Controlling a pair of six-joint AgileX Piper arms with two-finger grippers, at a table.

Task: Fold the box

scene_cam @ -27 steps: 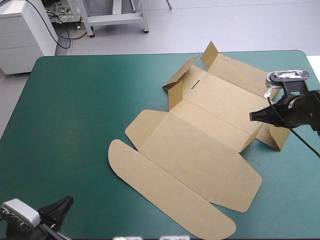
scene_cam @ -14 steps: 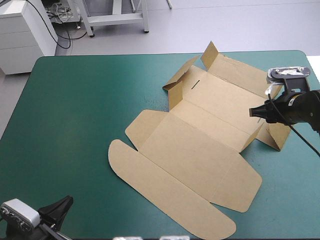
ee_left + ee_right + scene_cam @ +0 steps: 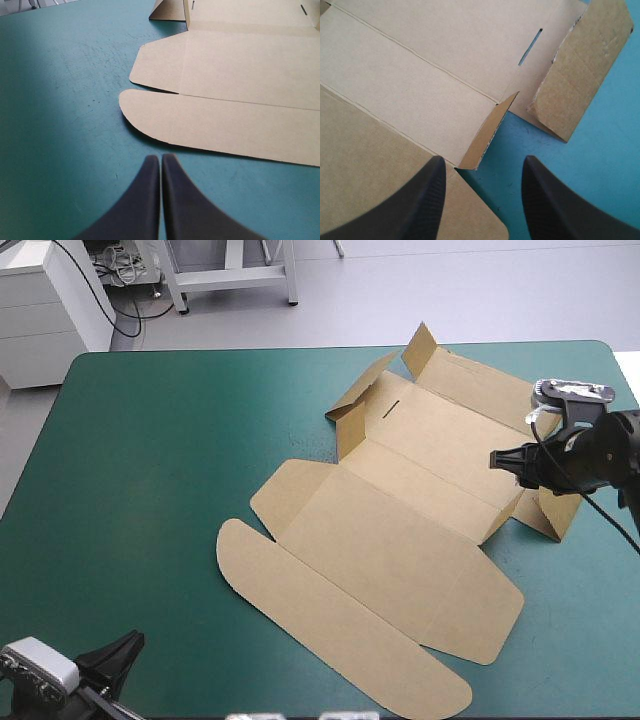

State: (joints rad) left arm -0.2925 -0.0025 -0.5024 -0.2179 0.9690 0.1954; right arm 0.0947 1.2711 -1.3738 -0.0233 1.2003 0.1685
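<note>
The brown box (image 3: 400, 530) lies as a cut sheet on the teal-green cover, mostly flat, with its long rounded lid flap (image 3: 330, 625) toward the near edge. Small side flaps stand up at its far corner (image 3: 420, 345) and right end (image 3: 550, 510). My right gripper (image 3: 503, 460) hovers open over the sheet's right end. In the right wrist view a short raised flap (image 3: 487, 132) sits just ahead of the gap between the right gripper's (image 3: 484, 160) fingers. My left gripper (image 3: 160, 158) is shut, low at the near left corner, pointing at the rounded flap (image 3: 225, 125) and apart from it.
The box fills the table's middle and right side. The table's right edge (image 3: 628, 370) runs close behind the right arm. The teal-green cover (image 3: 150, 460) spreads wide to the left of the sheet.
The right gripper has shifted a little leftward over the box's right end, and its tip outline looks wider than earlier. The box and left arm have not moved.
</note>
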